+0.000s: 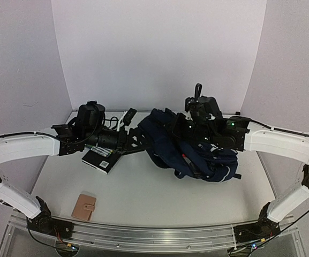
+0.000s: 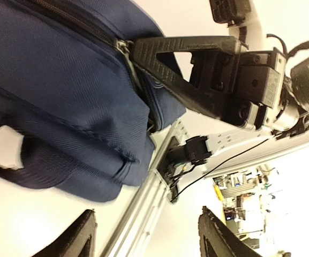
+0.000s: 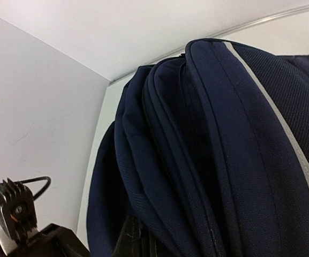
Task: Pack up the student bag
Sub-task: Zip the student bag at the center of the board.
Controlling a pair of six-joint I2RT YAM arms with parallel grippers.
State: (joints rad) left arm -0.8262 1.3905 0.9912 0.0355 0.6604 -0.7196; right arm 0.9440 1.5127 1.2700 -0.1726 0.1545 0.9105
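Note:
The student bag [image 1: 197,152], dark navy with a light-grey stripe, lies crumpled at the middle right of the table. It fills the right wrist view [image 3: 224,150] and the upper left of the left wrist view [image 2: 63,91]. My right gripper [image 1: 180,128] is shut on the bag's edge by the zipper. The left wrist view shows its black fingers [image 2: 159,51] pinching the fabric there. My left gripper [image 1: 135,141] hovers just left of the bag. It is open [image 2: 148,211] with nothing between its fingers.
A black notebook with green pens [image 1: 102,159] lies under the left arm. A brown wallet [image 1: 83,207] sits near the front left. A small black and white item [image 1: 127,116] rests at the back. An aluminium rail [image 1: 143,235] runs along the near edge.

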